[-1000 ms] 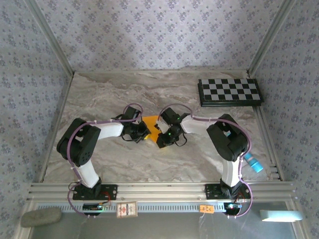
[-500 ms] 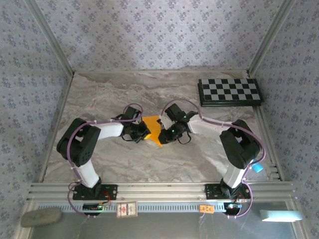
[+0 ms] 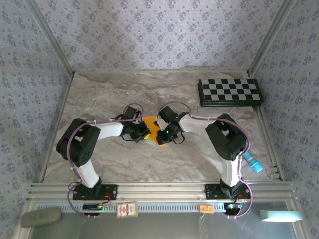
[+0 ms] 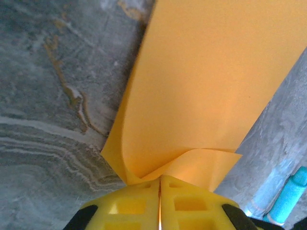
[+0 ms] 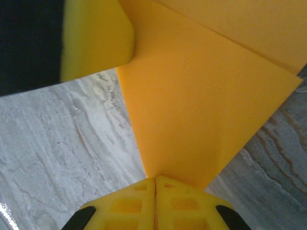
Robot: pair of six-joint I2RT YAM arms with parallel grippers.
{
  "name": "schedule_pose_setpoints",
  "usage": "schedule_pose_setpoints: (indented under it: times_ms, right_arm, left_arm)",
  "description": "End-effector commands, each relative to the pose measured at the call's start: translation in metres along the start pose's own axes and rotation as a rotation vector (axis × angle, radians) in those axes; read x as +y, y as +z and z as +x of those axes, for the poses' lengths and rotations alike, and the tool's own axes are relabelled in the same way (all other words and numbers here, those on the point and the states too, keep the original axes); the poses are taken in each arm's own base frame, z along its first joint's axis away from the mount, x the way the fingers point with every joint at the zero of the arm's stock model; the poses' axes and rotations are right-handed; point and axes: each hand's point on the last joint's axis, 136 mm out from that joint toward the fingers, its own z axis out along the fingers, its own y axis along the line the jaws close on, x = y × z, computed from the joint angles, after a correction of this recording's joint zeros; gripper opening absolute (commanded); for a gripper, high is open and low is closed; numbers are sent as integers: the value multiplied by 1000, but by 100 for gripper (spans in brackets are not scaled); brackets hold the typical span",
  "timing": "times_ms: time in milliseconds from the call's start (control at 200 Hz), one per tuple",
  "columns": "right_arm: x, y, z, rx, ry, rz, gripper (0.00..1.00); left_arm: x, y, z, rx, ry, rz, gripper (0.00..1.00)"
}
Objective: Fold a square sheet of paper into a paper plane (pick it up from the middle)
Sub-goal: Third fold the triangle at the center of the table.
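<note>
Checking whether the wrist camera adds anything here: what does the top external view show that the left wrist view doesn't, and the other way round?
Top external: the left arm and right arm meeting at mid-table, and the checkerboard at the far right corner. Left wrist: close up, the left jaws shut on the edge of the paper, with the sheet curling into a small buckle right at the pinch. Both: the orange paper, the marbled table and the blue tube at the right edge.
</note>
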Motion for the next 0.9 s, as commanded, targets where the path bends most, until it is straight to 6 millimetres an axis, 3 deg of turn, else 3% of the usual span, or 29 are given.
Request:
schedule_pose_setpoints:
  times_ms: [0,140,355,650,895]
  right_arm:
    - [-14,11,10,36,28,75,7]
    - [-24,14,17,57,53,114,6]
    - [-28,16,24,68,92,118,5]
    - [-29,16,27,75,104,120,4]
    - [-30,16,27,75,113,119,4]
  left_arm:
    - [-12,-11,-7,-44,78,24,10]
    - [-30,-19,1,-39,153,115,9]
    - [-23,-22,18,-23,194,138,5]
    - [-37,-3,25,26,203,192,4]
    - [-29,7,24,33,186,158,4]
